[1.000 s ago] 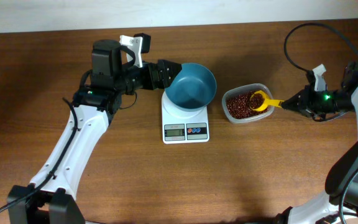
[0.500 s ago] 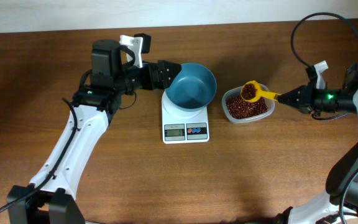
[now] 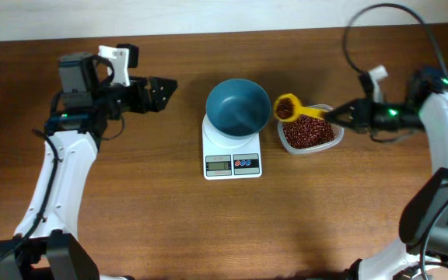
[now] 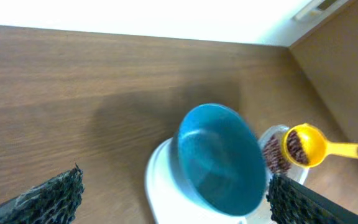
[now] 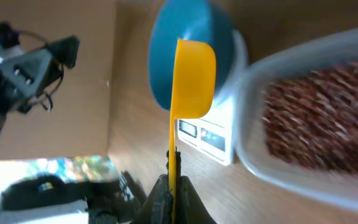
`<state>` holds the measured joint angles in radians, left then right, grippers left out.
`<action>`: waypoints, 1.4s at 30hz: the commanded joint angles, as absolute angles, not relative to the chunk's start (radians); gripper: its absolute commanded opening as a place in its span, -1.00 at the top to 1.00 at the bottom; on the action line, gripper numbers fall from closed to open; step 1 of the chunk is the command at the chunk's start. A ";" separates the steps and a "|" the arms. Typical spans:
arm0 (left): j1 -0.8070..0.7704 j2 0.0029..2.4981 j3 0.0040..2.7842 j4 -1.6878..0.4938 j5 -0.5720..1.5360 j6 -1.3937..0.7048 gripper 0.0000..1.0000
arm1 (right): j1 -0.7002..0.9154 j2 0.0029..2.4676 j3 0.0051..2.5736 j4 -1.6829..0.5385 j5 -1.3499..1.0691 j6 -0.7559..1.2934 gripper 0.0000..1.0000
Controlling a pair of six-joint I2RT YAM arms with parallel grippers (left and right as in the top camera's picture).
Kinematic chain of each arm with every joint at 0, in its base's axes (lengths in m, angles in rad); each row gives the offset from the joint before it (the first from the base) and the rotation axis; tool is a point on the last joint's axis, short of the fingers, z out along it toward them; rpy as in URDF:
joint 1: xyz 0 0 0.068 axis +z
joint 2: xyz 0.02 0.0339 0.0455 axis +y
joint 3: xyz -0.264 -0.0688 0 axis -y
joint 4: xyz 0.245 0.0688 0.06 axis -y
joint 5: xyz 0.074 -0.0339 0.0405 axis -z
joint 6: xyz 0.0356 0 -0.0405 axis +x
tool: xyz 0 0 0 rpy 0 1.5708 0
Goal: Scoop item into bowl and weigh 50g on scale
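the right gripper (image 3: 339, 117) is closed tight on the handle of the yellow scoop (image 5: 191, 74), which carries beans (image 4: 295, 148) and hangs just beside the rim of the blue bowl (image 3: 238, 109), between it and the clear container (image 3: 311, 150) where most beans lie. the bowl stands on the scale (image 3: 232, 162) and looks empty; the left gripper (image 3: 164, 87) is wide open, holds nothing and is well apart from it. if the scoop tips too early or bumps the rim, beans can fall on the table (image 3: 208, 225) or the bowl can slide, and pouring too much at once can pass the wanted weight.
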<state>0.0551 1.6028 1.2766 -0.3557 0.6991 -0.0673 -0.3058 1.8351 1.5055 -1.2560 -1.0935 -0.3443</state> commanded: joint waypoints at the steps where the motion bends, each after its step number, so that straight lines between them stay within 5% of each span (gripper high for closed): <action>1: 0.091 1.581 1.295 -0.397 0.786 0.117 -0.97 | -0.199 1.838 1.642 -1.245 -1.095 -0.339 0.92; 8: 0.056 1.575 1.295 -0.534 0.970 0.394 -0.97 | -0.077 1.838 1.795 -1.241 -0.845 -0.262 0.92; 14: -0.136 1.454 1.308 -0.714 0.602 0.498 -0.97 | -0.065 1.838 1.798 -1.240 -0.814 -0.253 0.92; 25: -0.352 1.340 1.309 -0.926 0.369 0.502 -0.98 | 0.016 1.838 1.798 -1.217 -0.743 -0.253 0.92; 42: -0.367 1.340 1.309 -1.011 0.381 0.415 -0.97 | 0.122 1.838 1.798 -1.192 -0.563 -0.246 0.92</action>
<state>-0.3645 1.3418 1.2938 -0.9977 0.3805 0.4397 0.0959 1.8378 1.7710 -1.1961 -0.6041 -0.2390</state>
